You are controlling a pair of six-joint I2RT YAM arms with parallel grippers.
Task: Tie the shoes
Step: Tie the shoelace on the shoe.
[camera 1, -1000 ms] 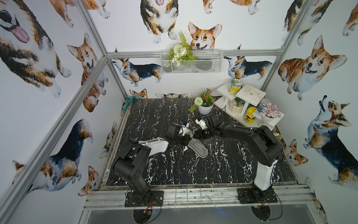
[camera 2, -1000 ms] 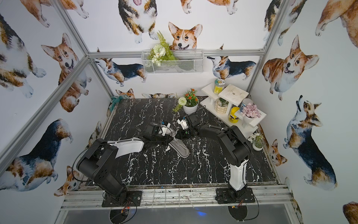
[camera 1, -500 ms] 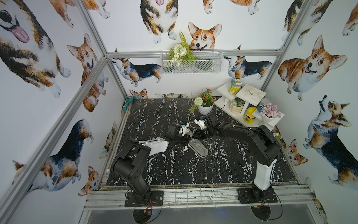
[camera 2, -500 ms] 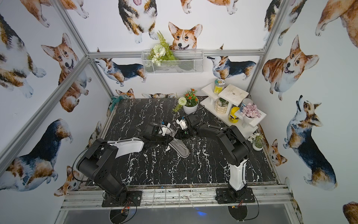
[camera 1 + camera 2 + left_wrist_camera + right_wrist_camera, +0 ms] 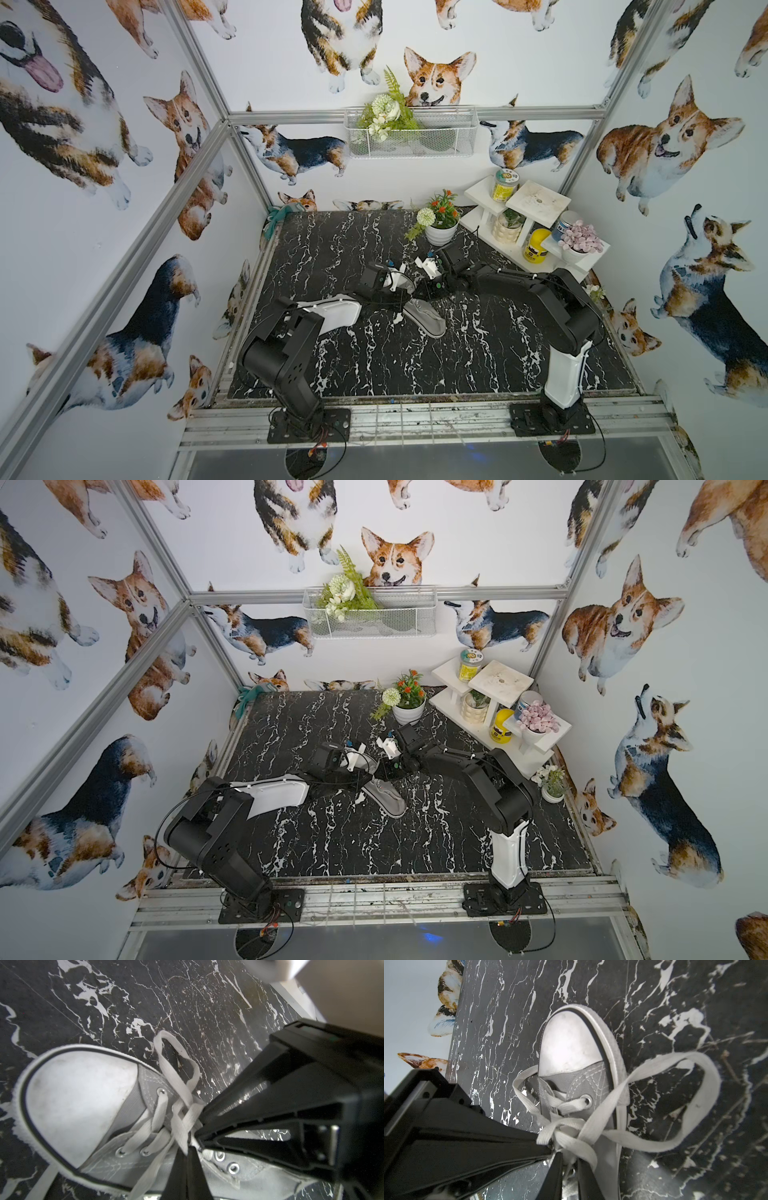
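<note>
- shoe point(image 5: 426, 318): sole down at mid-table point(image 5: 374, 365), toe away from the arm bases; both grippers meet above it.
- change: shoe and arms have barely shifted in the last second; only the right gripper point(image 5: 570, 1156) has drawn its jaws in around the lace point(image 5: 654, 1146).
- meaning: both ends now look gripped, so a tightening pull seems ready.
- left gripper point(image 5: 188, 1148): clenched on a lace strand at the crossing.
- right gripper: nearly closed, grasping lace beside it.

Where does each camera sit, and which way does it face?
Top views: high at the front, looking down on marble table, grey sneaker, left arm, right arm.
Left wrist: on the left arm, along the left gripper pinching white laces.
Right wrist: on the right arm, right gripper straddling them.
Shared: wrist views both show the toe cap.
</note>
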